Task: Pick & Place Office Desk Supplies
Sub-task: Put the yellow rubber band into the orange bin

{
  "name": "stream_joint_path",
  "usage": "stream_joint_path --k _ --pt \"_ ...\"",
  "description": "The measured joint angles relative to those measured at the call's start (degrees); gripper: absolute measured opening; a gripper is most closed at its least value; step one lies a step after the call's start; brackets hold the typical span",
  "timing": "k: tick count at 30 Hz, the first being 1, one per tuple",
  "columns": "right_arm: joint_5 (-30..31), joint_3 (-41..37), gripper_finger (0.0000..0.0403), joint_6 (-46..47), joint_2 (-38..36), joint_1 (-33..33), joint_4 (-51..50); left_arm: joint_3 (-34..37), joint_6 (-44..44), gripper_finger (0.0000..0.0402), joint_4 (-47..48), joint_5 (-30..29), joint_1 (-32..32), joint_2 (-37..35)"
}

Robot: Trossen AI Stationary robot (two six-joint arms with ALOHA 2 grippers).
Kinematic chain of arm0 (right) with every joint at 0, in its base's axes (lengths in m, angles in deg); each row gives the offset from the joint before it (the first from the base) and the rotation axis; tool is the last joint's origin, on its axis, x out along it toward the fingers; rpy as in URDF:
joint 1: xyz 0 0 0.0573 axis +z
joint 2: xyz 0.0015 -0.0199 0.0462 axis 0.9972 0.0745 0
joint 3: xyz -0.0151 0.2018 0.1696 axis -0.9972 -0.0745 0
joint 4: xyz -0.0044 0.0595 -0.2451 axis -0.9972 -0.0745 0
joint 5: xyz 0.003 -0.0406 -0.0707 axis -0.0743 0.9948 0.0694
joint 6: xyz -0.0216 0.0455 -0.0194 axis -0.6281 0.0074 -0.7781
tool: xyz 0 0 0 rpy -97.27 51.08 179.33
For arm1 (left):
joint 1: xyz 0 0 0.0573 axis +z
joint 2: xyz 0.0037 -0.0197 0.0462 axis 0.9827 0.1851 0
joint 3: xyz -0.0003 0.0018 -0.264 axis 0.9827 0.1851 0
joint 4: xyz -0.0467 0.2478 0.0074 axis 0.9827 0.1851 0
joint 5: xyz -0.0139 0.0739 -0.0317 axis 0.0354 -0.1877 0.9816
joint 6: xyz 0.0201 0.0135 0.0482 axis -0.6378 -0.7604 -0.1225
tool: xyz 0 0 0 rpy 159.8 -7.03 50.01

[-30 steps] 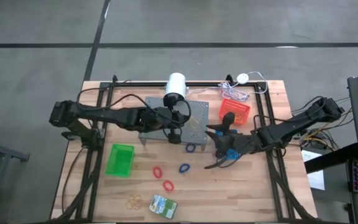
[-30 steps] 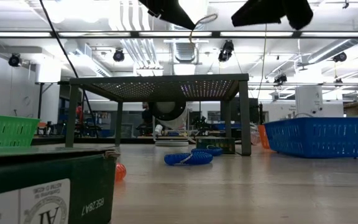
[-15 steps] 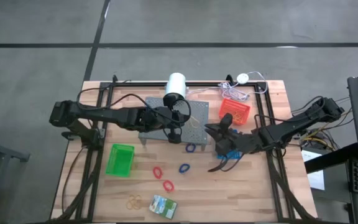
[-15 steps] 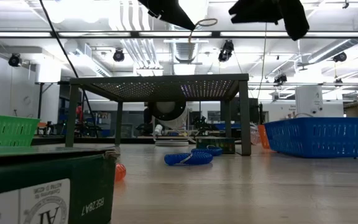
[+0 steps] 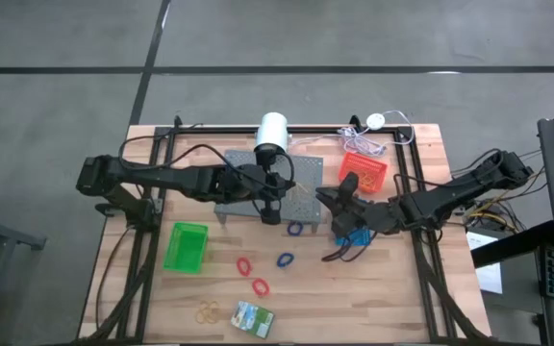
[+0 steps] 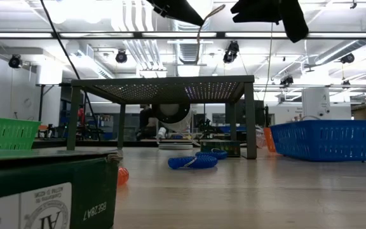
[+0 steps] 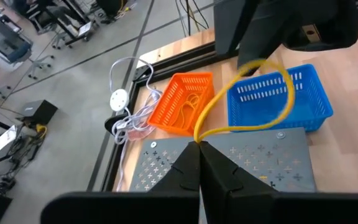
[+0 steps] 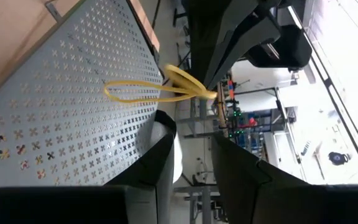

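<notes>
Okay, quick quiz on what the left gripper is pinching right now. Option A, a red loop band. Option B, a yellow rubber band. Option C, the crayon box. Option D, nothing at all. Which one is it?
B: the left gripper has its fingertips closed on a yellow rubber band, which loops out above the grey perforated stand; the right wrist view shows the same band pinched there.

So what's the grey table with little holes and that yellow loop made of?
The grey stand looks like painted sheet metal: flat, matte, punched with tidy rows of cross-shaped holes. The yellow loop is probably rubber: thin and bendy, drooping in a curve from the left gripper, whose jaws pinch it shut.
</notes>
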Motion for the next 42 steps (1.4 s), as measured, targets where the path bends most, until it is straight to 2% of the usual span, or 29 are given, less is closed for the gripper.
stream_joint_path --k 11,19,23,33,38,42 --pt "-0.2 0.0 0.0098 0.2 0.0 0.0 0.2 0.0 -0.3 0.0 -1.5 3.2 2.1 0.4" --pt "-0.3 0.5 0.0098 23.3 0.0 0.0 0.2 0.0 -12.1 0.0 -4.5 3.3 2.5 0.6" --pt "-0.3 1.2 0.0098 33.0 -0.2 0.0 0.2 0.3 -15.0 0.0 -7.9 2.1 2.5 2.0" --pt "-0.1 2.4 0.0098 46.2 -0.6 -1.9 0.3 0.3 -20.1 0.0 -10.2 -2.2 2.5 6.4" --pt "-0.1 2.3 0.0098 48.6 -0.6 -3.4 -0.1 0.3 -21.0 0.0 -10.9 -6.2 2.5 7.1" --pt "-0.3 2.3 0.0098 50.2 -0.6 -4.2 -0.4 0.3 -21.0 0.0 -12.1 -6.4 2.5 7.1"
